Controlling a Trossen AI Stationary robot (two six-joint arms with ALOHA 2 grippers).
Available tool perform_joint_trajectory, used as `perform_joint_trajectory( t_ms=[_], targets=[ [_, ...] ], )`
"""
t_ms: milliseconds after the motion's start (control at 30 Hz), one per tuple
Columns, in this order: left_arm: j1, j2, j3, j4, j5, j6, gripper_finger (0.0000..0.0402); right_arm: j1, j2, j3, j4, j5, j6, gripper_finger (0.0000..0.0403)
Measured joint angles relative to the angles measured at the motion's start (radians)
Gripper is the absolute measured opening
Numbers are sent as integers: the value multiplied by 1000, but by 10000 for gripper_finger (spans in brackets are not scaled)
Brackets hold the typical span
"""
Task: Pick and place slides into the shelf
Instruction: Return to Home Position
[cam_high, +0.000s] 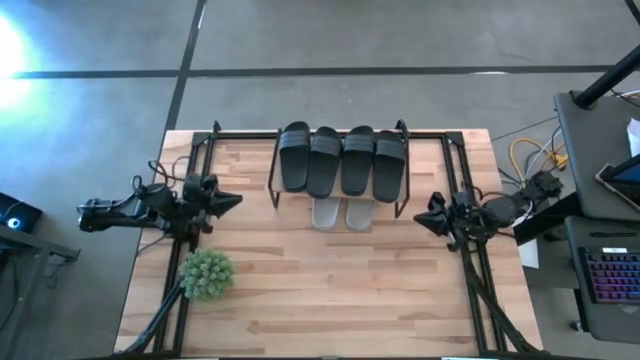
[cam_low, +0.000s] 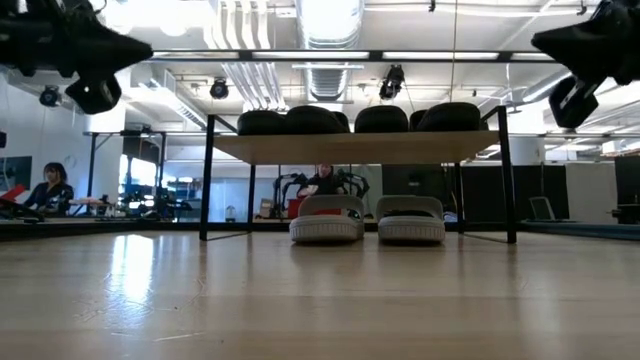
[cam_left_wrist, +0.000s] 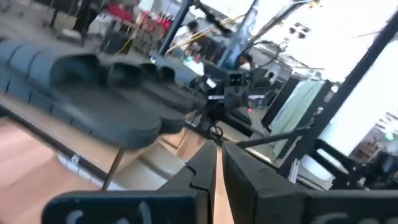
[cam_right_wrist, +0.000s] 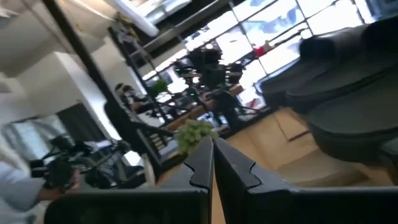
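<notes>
We see our left claw hanging above the bench, fingers together on nothing. Our right claw hangs opposite, also pinched together and empty. Between the claws stands the shelf, with four black slides on top and two grey slides beneath. A plant sits near the left claw.

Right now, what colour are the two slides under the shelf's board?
Those slides are light grey; the low view shows them best.

four slides on shelf, two beneath
</notes>
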Motion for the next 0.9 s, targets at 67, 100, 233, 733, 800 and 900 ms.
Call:
perform_joint_trajectory(
  t_ms=[67,100,233,733,800,900],
  targets=[
    [2,7,1,-22,-4,-33,12,-12,2,0,11,-48,5,9],
    [2,11,0,-20,-16,-48,12,-19,1,0,12,-77,6,9],
    [2,24,-23,-25,-46,-116,12,-34,1,0,-29,-129,-26,8],
    [2,54,-42,-17,-43,-118,12,-37,15,0,-121,-100,-53,9],
    [2,61,-42,-11,-44,-118,12,-37,15,0,-121,-99,-48,9],
    [2,62,-43,-14,-43,-118,12,-37,16,0,-121,-98,-46,9]
  ],
)
